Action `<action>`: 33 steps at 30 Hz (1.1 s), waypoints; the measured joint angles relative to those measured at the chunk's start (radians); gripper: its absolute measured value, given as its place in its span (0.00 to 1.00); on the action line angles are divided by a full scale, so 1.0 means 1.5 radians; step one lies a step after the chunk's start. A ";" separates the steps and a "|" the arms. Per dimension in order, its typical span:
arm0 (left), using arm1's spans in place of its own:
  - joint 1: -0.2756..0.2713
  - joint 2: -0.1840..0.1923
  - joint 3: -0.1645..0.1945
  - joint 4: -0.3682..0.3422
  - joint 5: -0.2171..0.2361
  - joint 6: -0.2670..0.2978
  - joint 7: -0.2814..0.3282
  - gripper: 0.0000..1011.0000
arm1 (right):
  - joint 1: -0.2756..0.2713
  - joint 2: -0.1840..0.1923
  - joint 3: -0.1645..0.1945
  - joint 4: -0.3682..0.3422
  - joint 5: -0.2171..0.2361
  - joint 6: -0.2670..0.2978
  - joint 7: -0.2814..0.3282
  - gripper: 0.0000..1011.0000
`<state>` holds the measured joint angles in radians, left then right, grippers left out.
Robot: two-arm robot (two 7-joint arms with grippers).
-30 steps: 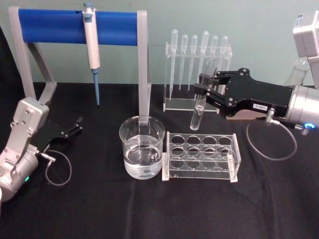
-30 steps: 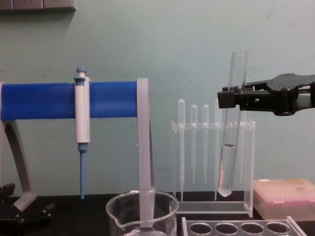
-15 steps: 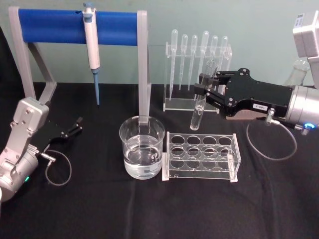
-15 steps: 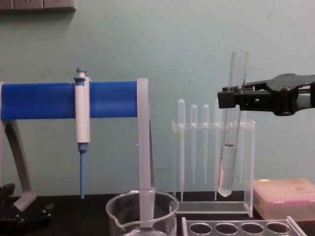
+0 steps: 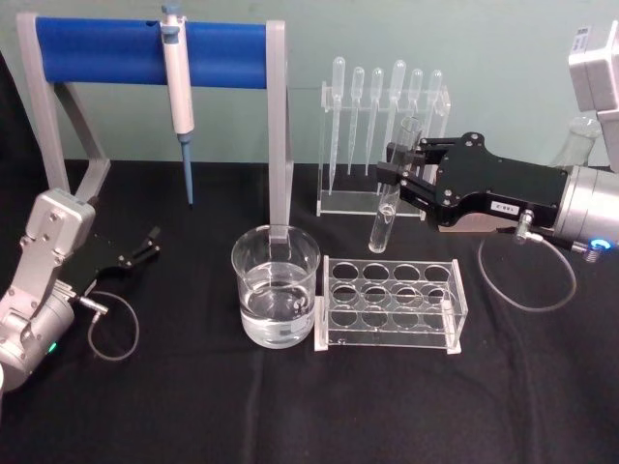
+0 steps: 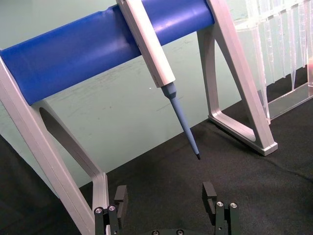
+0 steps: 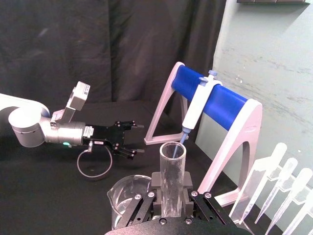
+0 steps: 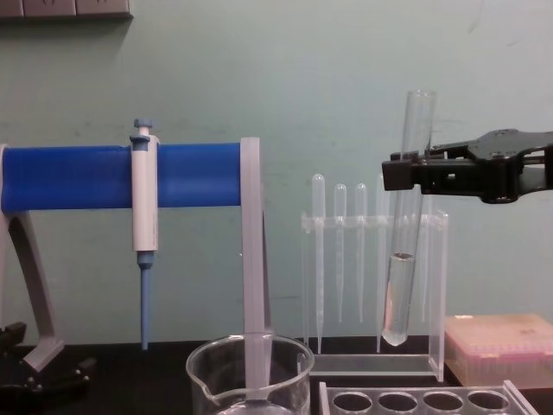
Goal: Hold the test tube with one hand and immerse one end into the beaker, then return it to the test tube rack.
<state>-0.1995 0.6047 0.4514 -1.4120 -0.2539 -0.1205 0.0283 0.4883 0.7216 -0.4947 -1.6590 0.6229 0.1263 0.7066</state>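
Right gripper (image 5: 395,174), jaws clenched on the test tube (image 5: 380,230): near upright, rim tipped toward one o'clock, rounded end down, at one o'clock of the beaker (image 5: 276,285). No shift since before. Left gripper (image 5: 145,244) parked, jaws released.

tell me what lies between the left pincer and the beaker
Nothing: in the head view, bare black tabletop runs from the left pincer to the beaker.
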 joint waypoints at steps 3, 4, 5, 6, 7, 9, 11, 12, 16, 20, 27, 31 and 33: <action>0.000 0.000 0.000 0.000 0.000 0.000 0.000 0.99 | 0.000 0.000 0.000 0.000 0.000 0.000 0.000 0.23; 0.000 0.000 0.000 0.000 0.000 0.000 0.000 0.99 | 0.000 0.000 0.000 0.000 0.000 0.000 0.000 0.23; 0.000 0.000 0.000 0.000 0.000 0.000 0.000 0.99 | 0.000 0.000 0.000 0.000 0.000 0.000 0.000 0.23; 0.000 0.000 0.000 0.000 0.000 0.000 0.000 0.99 | 0.000 0.000 0.000 0.000 0.000 0.000 0.000 0.23; 0.000 0.000 0.000 0.000 0.000 0.000 0.000 0.99 | 0.000 0.000 0.000 0.000 0.000 0.000 0.000 0.23; 0.000 0.000 0.000 0.000 0.000 0.000 0.000 0.99 | 0.000 0.000 0.000 0.000 0.000 0.000 0.000 0.23; 0.000 0.000 0.000 0.000 0.000 0.000 0.000 0.99 | 0.000 0.000 0.000 0.000 0.000 0.000 0.000 0.23; 0.000 0.000 0.000 0.000 0.000 0.000 0.000 0.99 | 0.000 0.000 0.000 0.000 0.000 0.000 0.000 0.23; 0.000 0.000 0.000 0.000 0.000 0.000 0.000 0.99 | 0.000 0.000 0.000 0.000 0.000 0.000 0.000 0.23; 0.000 0.000 0.000 0.000 0.000 0.000 0.000 0.99 | 0.000 0.000 0.000 0.000 0.000 0.000 0.000 0.23; 0.000 0.000 0.000 0.000 0.000 0.000 0.000 0.99 | 0.000 0.000 0.000 0.000 0.000 0.000 0.000 0.23; 0.000 0.000 0.000 0.000 0.000 0.000 0.000 0.99 | 0.000 0.000 0.000 0.000 0.000 0.000 0.000 0.23; 0.000 0.000 0.000 0.000 0.000 0.000 0.000 0.99 | 0.000 0.000 0.000 0.000 0.000 0.000 0.000 0.23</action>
<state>-0.1996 0.6047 0.4514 -1.4120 -0.2539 -0.1205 0.0283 0.4882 0.7216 -0.4947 -1.6589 0.6229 0.1264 0.7066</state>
